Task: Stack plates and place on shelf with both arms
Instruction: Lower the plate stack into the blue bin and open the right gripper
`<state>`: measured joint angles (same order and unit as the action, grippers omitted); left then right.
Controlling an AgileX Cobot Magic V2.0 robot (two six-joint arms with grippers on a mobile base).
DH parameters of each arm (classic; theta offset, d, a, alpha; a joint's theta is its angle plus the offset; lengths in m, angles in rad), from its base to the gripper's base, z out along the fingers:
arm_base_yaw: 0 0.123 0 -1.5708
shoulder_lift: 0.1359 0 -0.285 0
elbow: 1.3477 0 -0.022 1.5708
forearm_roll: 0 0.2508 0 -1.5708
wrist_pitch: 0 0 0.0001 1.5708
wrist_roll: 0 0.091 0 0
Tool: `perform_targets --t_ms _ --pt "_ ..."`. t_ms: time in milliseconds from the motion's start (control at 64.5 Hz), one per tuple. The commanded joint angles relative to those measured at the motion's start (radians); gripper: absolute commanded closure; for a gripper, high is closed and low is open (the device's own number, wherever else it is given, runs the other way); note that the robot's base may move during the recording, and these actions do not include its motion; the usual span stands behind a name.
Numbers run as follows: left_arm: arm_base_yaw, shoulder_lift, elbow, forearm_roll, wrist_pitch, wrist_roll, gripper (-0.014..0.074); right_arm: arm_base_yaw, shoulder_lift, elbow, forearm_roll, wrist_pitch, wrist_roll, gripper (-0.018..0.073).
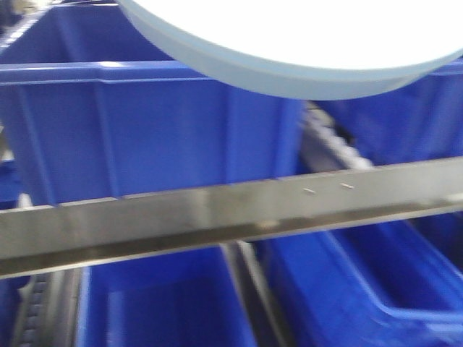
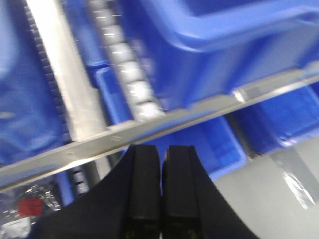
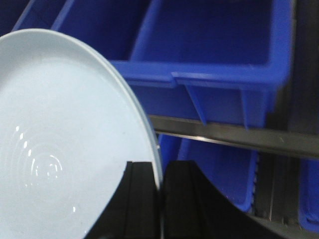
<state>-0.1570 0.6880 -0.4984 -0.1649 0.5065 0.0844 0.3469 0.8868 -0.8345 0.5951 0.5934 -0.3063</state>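
A pale bluish-white plate [image 3: 65, 139] with faint rings in its centre fills the left of the right wrist view. My right gripper [image 3: 160, 179] is shut on its rim, one finger over the plate's face and one behind it. In the front view the same plate [image 1: 304, 43] hangs at the top, above the shelf's steel front rail [image 1: 217, 213]. My left gripper [image 2: 162, 159] is shut with nothing between its black fingers. It sits just in front of a shelf rail [image 2: 149, 127]. Another shelf rail [image 3: 224, 133] runs behind the held plate.
Blue ribbed crates [image 1: 145, 130] sit on the shelf above and below the rail, with more crates [image 3: 214, 45] close behind the plate. A roller track [image 2: 124, 69] runs between crates. A grey glossy surface [image 2: 269, 194] lies at the lower right of the left wrist view.
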Motion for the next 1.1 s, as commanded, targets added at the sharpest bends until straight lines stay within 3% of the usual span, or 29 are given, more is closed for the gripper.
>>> perform_targets --t_ms 0,1086 --pt "0.002 0.002 -0.028 -0.014 -0.073 -0.006 0.0511 -0.002 -0.013 -0.029 0.035 -0.07 -0.006 0.0503" --pt "0.002 0.002 -0.028 -0.014 -0.073 -0.006 0.0511 -0.002 -0.013 -0.029 0.035 -0.069 -0.006 0.0503"
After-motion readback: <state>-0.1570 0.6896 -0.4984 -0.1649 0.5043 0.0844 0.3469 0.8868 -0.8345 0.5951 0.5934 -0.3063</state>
